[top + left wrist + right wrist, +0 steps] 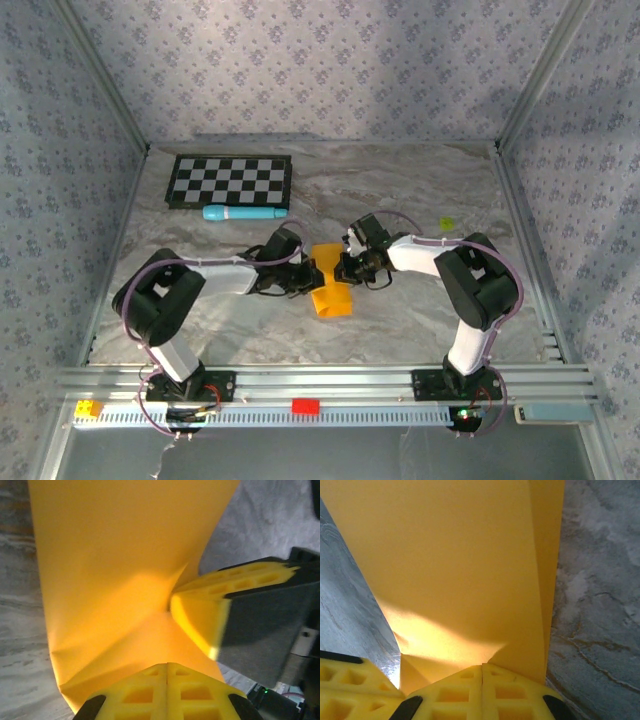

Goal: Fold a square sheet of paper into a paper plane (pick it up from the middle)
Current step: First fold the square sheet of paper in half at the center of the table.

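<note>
Nearest you in the top view, the metal rail (330,385) is carrying both arm bases, with a yellow block (88,408) and a red block (305,406) sitting on its front strip. Beyond it, on the marbled tabletop (420,180), the left end effector (300,272) and the right end effector (348,268) are meeting from either side at the square sheet of paper (332,298), which is sitting bent between them near the middle of the tabletop. Farther back, a checkerboard (230,181) is lying at the far left with a light-blue cylinder (245,213) just in front of it, and a tiny yellow-green bit (447,222) is lying well apart to the right. Through the left wrist camera, your left fingers (140,695) are pressing together, pinching the orange sheet, while the paper is buckling in soft creases above them and the right end effector's yellow pads are biting into it from the right. Through the right wrist camera, the right fingers (450,695) are pressing flat against each other, pinching the sheet, which is spreading upward with a folded strip running along its right side over the grey tabletop.
</note>
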